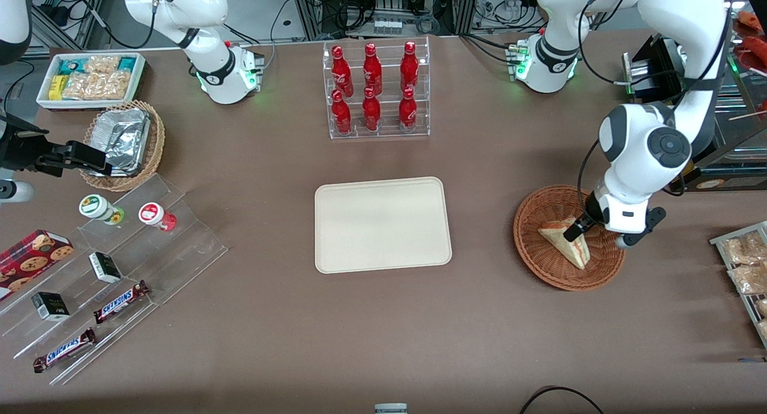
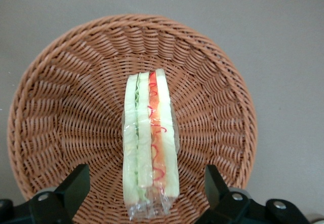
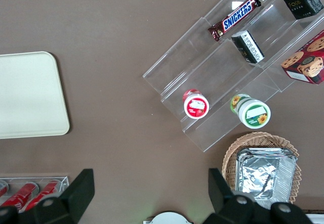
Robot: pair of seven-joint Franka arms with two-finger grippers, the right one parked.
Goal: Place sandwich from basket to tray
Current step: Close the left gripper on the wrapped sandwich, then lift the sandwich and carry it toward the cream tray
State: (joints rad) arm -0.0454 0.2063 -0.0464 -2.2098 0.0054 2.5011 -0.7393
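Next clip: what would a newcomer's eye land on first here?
Probably the left arm's hand, open and poised over the wrapped sandwich lying in the wicker basket toward the working arm's end of the table. Next, the bare cream tray mid-table, with the rack of red cola bottles farther from the front camera.

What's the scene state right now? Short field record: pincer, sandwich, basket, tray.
pincer: left arm's pincer low over the basket, open, one finger on each side of the sandwich, no contact visible
sandwich: wrapped wedge lying in the basket, not lifted
basket: reddish-brown wicker, toward the working arm's end of the table, holds only the sandwich
tray: cream, mid-table, nothing on it
task status: sandwich not yet grasped or moved
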